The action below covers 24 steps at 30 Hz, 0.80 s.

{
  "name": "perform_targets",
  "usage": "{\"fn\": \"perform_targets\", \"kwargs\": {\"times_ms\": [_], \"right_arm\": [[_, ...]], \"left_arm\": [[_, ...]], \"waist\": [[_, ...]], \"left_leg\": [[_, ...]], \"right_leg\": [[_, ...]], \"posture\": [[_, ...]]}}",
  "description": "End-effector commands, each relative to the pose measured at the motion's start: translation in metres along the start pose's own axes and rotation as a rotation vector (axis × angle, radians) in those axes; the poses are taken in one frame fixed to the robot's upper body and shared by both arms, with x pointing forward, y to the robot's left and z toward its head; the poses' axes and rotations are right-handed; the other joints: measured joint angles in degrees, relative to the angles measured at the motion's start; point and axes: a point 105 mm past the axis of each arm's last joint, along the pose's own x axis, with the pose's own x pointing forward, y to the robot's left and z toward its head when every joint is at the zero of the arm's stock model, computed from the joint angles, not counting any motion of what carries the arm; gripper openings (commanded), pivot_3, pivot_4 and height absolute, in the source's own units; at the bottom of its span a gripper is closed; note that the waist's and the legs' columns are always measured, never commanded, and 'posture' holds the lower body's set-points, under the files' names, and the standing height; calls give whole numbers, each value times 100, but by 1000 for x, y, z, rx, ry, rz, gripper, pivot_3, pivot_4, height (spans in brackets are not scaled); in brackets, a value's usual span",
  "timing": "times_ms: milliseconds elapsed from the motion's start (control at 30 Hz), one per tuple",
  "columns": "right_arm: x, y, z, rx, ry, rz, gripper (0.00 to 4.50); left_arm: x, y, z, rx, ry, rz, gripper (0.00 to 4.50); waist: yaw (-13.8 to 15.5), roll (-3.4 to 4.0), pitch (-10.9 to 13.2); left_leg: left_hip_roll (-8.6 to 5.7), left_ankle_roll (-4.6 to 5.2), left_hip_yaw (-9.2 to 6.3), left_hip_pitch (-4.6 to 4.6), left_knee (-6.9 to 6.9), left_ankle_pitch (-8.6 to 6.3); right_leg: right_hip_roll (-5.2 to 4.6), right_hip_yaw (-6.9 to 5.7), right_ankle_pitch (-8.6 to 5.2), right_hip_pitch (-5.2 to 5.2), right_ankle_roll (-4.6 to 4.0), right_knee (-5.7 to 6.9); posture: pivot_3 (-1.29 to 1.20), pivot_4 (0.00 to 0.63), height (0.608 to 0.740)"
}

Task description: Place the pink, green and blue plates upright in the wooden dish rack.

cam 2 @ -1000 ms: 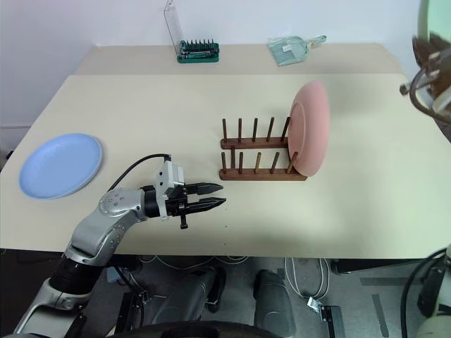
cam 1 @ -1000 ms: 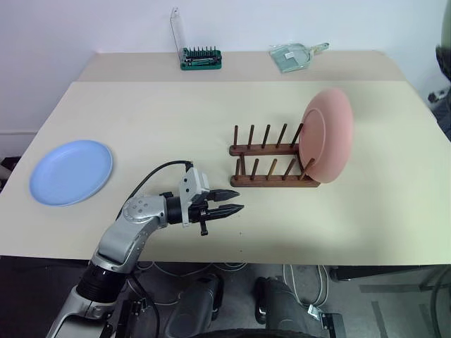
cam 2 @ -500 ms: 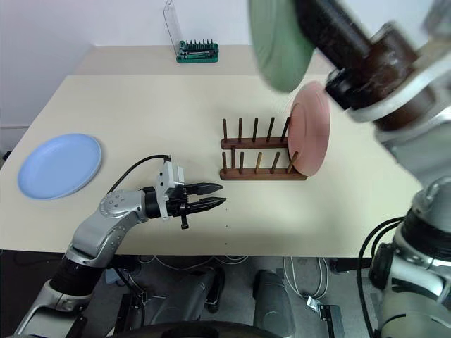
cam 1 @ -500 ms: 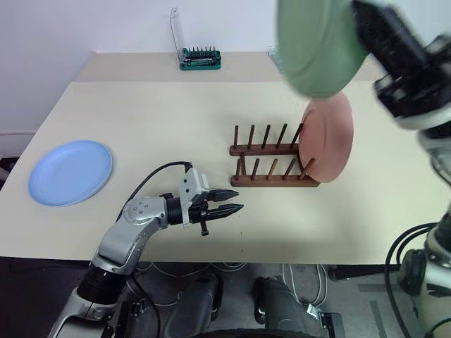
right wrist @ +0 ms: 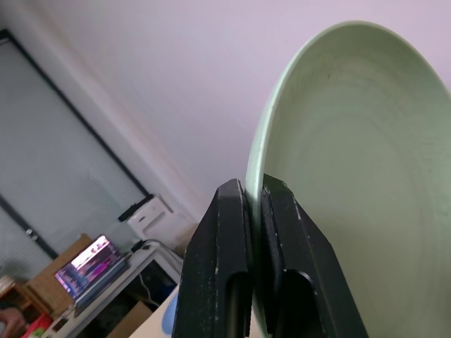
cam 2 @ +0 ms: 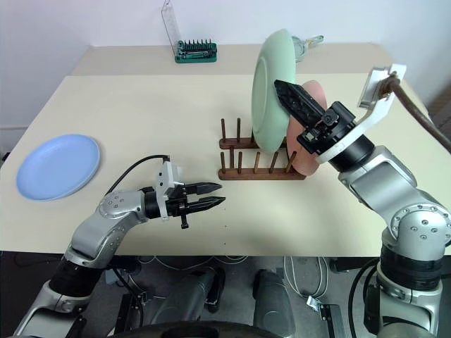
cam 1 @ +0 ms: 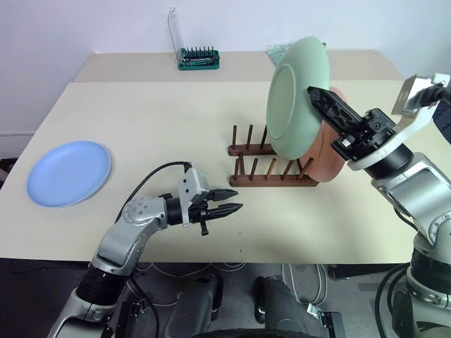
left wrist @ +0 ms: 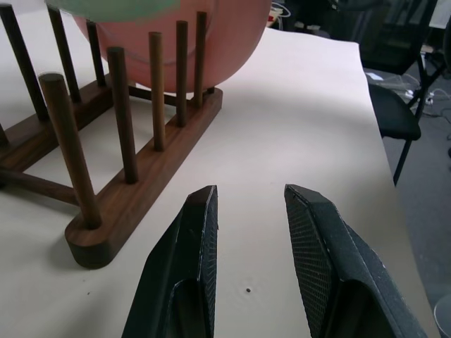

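Right claw (cam 2: 290,98) pinches green plate (cam 1: 296,98) above rack (cam 1: 271,160); pink plate (cam 1: 332,158) possibly touching.

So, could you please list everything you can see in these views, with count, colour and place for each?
green plate: one, pale green, held on edge in the air above the rack
pink plate: one, pink, standing upright at the rack's right end, partly hidden by the green plate
blue plate: one, light blue, lying flat on the table's left side
wooden dish rack: one, dark reddish-brown, centre of the table
screwdriver-bit holder: one, green, far edge of the table
clear packet: one, greenish, far edge, mostly hidden behind the green plate
table: one, beige
left end effector: black fingers apart, empty, low over the table in front of the rack
right end effector: black fingers shut on the green plate's rim
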Motion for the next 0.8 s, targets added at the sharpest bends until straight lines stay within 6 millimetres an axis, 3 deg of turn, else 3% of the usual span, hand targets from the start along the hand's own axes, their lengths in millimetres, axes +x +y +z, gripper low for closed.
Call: {"fn": "perform_targets", "kwargs": {"times_ms": [33, 500, 600, 800], "right_arm": [[-4, 3, 9, -25, -39, 10, 79], [-1, -18, -9, 2, 17, -92, 79], [0, -17, -8, -2, 17, -84, 1021], [2, -15, -6, -23, 15, -81, 4028]], "left_arm": [[-1, -2, 11, 39, -29, -5, 1527], [-1, -2, 10, 35, -29, 2, 1527], [-1, -2, 10, 34, -28, 5, 1527], [0, -2, 11, 35, -28, 4, 1527]], "waist": [[-1, 0, 0], [1, 0, 0], [3, 0, 0], [2, 0, 0]], "left_leg": [[0, 0, 0, 0, 0, 0], [0, 0, 0, -1, -1, 0], [0, 0, 0, -1, 0, 0], [0, 0, 0, -1, 0, 0]], "right_leg": [[0, 0, 0, 0, 0, 0], [0, 0, -1, 0, -1, -1], [0, 0, -1, 0, -1, -1], [0, 0, -1, 0, 0, -1]], "posture": [[0, 150, 740], [0, 150, 740], [0, 150, 740], [0, 150, 740]]}}
